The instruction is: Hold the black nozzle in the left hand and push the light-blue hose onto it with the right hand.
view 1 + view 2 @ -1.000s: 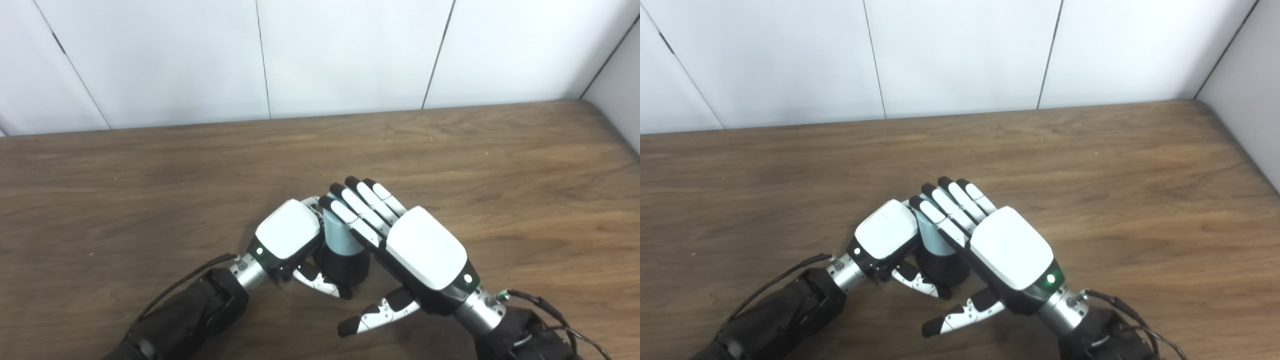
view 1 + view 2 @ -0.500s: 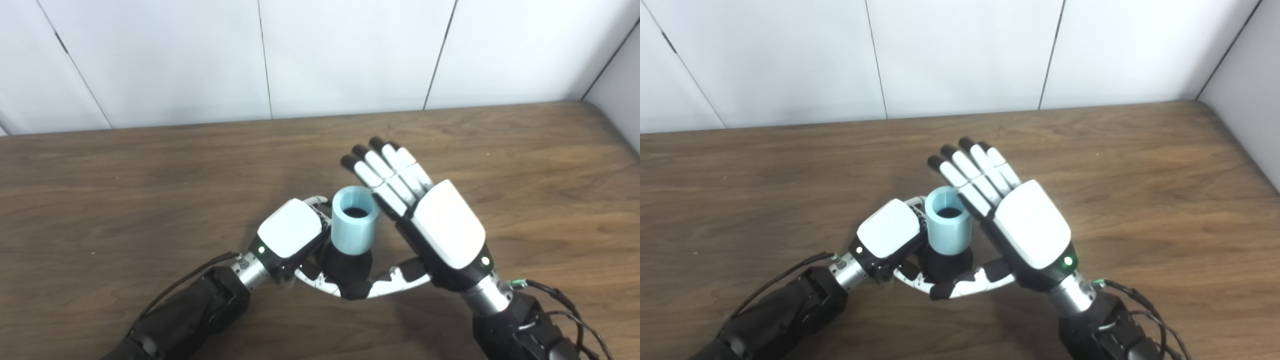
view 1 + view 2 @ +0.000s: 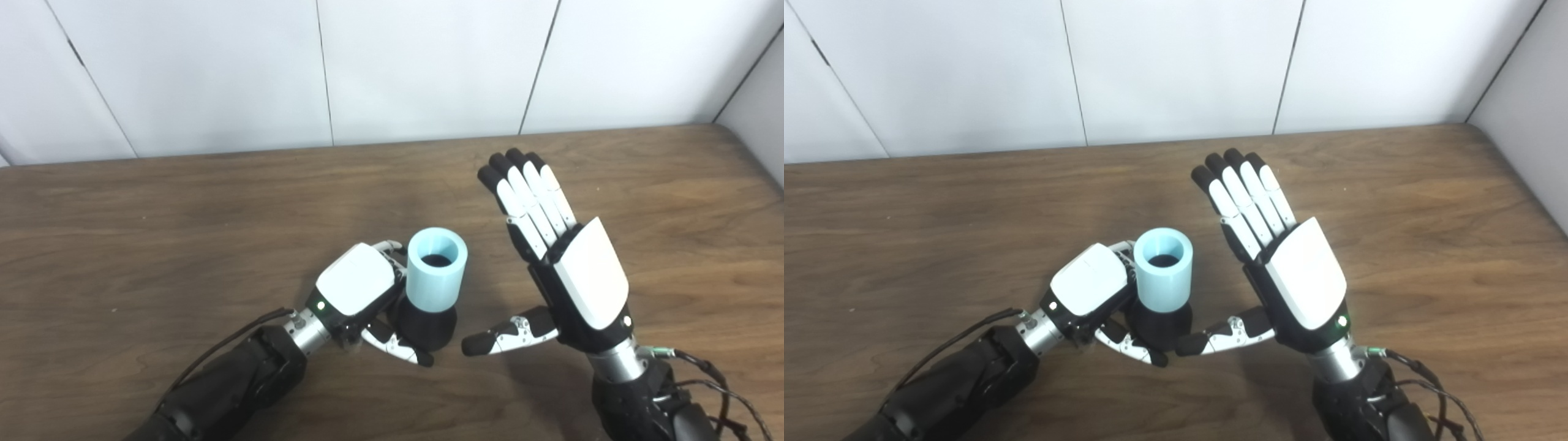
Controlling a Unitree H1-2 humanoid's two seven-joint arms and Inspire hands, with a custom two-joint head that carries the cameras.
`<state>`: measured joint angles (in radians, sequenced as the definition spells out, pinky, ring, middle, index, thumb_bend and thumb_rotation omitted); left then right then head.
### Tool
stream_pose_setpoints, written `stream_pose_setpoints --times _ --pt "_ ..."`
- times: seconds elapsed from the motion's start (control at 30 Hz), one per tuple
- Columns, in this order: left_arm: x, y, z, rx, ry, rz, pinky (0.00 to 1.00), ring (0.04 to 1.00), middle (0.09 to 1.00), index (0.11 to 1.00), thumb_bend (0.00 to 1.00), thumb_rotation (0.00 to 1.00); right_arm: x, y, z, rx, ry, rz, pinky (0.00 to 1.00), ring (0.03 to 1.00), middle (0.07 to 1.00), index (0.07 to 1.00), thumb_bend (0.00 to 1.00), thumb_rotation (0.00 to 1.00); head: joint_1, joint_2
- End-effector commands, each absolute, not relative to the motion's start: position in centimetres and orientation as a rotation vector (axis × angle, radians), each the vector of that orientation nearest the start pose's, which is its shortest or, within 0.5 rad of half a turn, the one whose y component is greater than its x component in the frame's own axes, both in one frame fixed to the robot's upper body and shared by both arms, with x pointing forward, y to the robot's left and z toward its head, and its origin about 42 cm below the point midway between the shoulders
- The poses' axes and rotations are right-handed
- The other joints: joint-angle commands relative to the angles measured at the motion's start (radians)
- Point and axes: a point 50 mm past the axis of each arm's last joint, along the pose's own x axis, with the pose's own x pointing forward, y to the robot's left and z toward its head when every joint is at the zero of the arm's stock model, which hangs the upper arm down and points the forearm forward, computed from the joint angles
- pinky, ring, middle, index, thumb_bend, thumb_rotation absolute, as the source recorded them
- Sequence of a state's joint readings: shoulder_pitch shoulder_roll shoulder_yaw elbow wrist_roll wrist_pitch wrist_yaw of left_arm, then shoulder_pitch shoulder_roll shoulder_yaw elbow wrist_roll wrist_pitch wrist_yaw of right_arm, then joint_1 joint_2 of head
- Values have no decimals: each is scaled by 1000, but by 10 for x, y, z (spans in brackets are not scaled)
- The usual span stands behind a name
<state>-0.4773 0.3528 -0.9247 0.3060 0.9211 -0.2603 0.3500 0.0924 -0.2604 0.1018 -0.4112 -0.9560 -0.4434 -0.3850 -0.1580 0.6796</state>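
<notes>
The light-blue hose (image 3: 435, 268), a short upright tube with its open end facing up, sits on top of the black nozzle (image 3: 425, 326). My left hand (image 3: 358, 288) is shut on the nozzle's black base, its thumb curling round the front. My right hand (image 3: 566, 269) is open, fingers straight and together, thumb stretched out toward the nozzle. It hovers to the right of the hose, apart from it and holding nothing.
The wooden table (image 3: 153, 233) stretches all around the hands. White wall panels (image 3: 429, 67) stand behind its far edge, and a side wall (image 3: 1537, 110) closes the right corner.
My right hand has lifted off the top of the hose and swung away to the right, uncovering the tube's open end. The left hand has kept its hold.
</notes>
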Motion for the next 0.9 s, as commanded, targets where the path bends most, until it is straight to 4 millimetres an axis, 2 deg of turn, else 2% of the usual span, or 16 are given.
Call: stream_pose_setpoints --times 0.0,0.13,0.23,0.33,0.37,0.47,0.53,0.63,0.7,0.77,0.83,0.87 --pt "265 133 2 1430 -545 -1101 760 453 435 521 514 0 218 -231 225 -938 -999 -100 1000 1000 1000 1000 824 968 -1 1" --pt "265 133 1 1438 -546 -1096 765 459 437 519 514 0 220 -229 229 -769 -896 -124 1000 1000 1000 1000 828 891 1 0" --pt "265 134 1 1447 -547 -1091 767 464 435 519 515 0 222 -235 223 -599 -740 -143 962 1000 1000 1000 830 933 0 -2" --pt "265 135 2 1447 -552 -1079 764 460 423 525 512 0 223 -246 206 -415 -584 -153 970 1000 1000 1000 783 917 1 -3" --pt "265 135 3 1450 -554 -1075 756 441 419 523 512 0 222 -250 198 -375 -536 -161 966 1000 1000 1000 739 903 3 -2" --pt "265 136 4 1459 -550 -1072 759 429 415 522 513 0 219 -258 176 -267 -431 -174 952 996 1000 994 706 918 -4 2" --pt "265 136 6 1461 -545 -1074 769 452 422 529 512 0 218 -260 165 -175 -383 -178 960 992 987 973 626 876 -4 2" --pt "265 136 7 1461 -540 -1071 769 469 427 532 513 0 222 -264 159 -91 -338 -185 895 939 947 918 341 825 0 0" --pt "265 136 7 1458 -536 -1070 773 477 430 534 512 0 224 -268 154 -62 -282 -207 868 912 923 894 215 817 -1 1" --pt "264 136 7 1453 -534 -1065 776 487 438 533 513 0 225 -271 148 -43 -238 -223 859 893 904 881 162 761 -5 0" --pt "264 136 7 1452 -532 -1060 776 493 438 532 513 0 226 -275 142 -26 -208 -233 841 879 886 872 160 500 -8 -2" --pt "264 136 7 1454 -529 -1061 776 496 439 532 513 0 227 -276 138 -22 -191 -234 836 874 881 868 163 412 -8 -2"
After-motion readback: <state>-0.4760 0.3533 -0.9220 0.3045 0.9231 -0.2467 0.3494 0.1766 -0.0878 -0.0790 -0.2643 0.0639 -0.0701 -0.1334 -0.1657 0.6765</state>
